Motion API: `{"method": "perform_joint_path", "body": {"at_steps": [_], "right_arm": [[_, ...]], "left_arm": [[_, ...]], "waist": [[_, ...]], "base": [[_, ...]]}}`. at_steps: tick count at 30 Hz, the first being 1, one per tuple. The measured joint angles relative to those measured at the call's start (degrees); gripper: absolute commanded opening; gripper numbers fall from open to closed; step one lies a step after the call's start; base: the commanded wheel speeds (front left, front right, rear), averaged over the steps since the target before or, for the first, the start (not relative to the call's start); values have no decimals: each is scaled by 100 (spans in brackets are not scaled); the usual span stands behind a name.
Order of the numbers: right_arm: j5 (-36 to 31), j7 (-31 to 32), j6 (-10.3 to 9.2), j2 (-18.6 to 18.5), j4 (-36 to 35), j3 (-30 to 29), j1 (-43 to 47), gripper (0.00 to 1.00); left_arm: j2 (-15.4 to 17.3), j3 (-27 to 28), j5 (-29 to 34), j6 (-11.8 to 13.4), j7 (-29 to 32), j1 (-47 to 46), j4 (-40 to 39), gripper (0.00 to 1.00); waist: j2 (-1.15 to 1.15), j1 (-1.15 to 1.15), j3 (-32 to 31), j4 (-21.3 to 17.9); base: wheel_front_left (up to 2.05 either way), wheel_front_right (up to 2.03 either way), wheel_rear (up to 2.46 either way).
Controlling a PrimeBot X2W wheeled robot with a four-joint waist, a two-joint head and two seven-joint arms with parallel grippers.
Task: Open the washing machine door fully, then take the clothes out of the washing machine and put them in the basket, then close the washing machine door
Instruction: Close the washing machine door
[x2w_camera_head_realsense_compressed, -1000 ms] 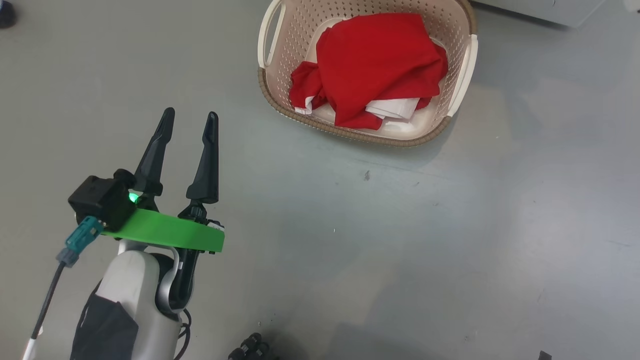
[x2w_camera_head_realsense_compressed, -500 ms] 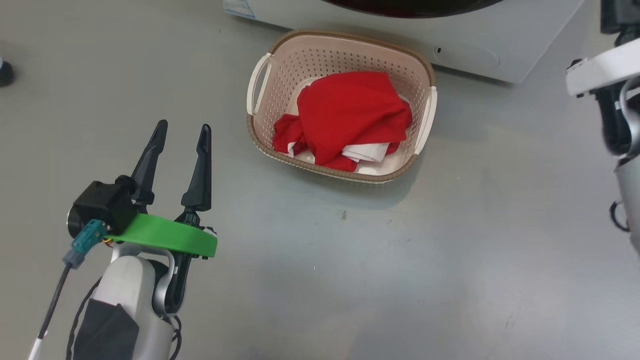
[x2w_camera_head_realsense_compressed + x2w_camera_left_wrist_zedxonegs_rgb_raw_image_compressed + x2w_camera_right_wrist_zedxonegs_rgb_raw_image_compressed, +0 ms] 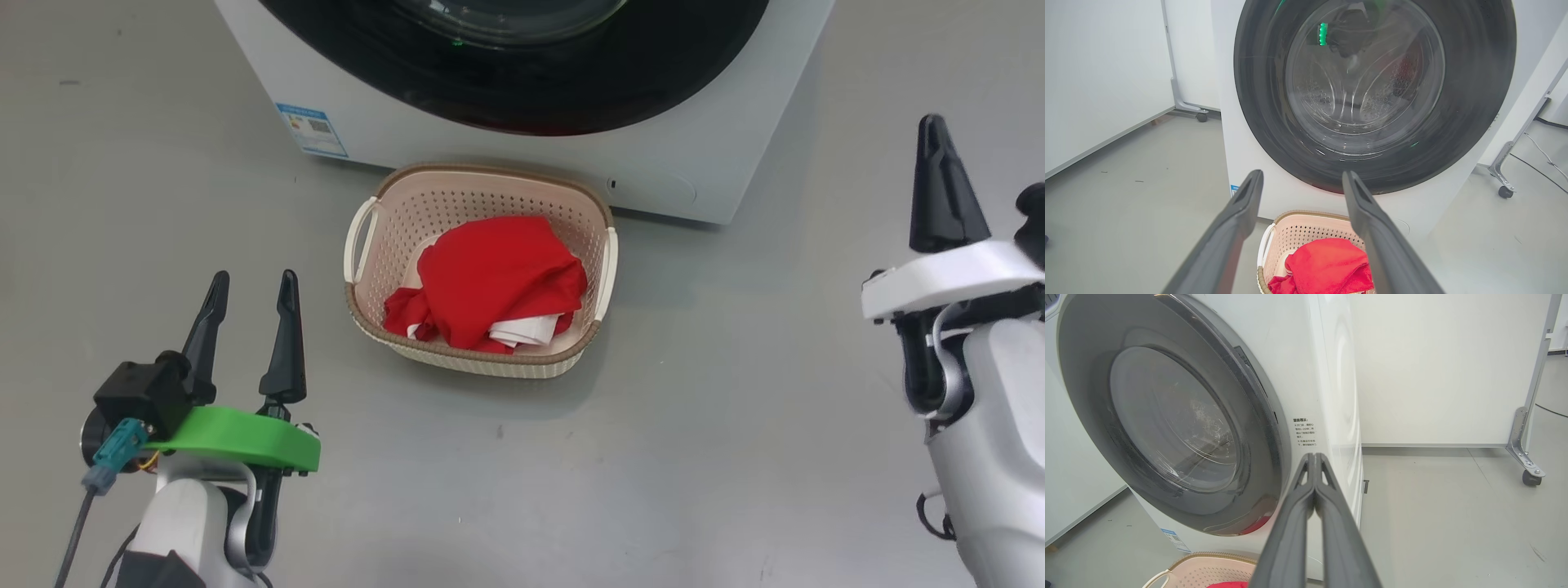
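Head view: our left gripper (image 3: pixel 253 278) stands wide open and empty above the floor (image 3: pixel 571 457), left of the basket (image 3: pixel 490 170). Our right gripper (image 3: pixel 932 126), fingers pressed together, holds nothing. The clothes (image 3: pixel 490 278) lie in the basket, just in front of the washing machine (image 3: pixel 694 163), whose door (image 3: pixel 653 65) is shut. Since half a second ago the camera has tilted up, bringing the door into view. The blue label (image 3: pixel 312 129) and the small print (image 3: pixel 1304 433) beside the door are too small to read.

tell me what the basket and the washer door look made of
The basket: likely moulded plastic, matte cream, given its punched holes; brown rim looks woven. The washing machine door: glossy black rim, probably plastic, around a clear bowl, seemingly glass, showing reflections.
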Motion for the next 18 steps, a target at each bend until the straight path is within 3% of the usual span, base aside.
{"method": "perform_joint_path", "body": {"at_steps": [18], "right_arm": [[-116,0,-51,441,-666,-341,1545,0]], "left_arm": [[23,310,249,0,-1,561,-153,100]], "waist": [[0,0,-909,-831]], "base": [[0,0,0]]}}
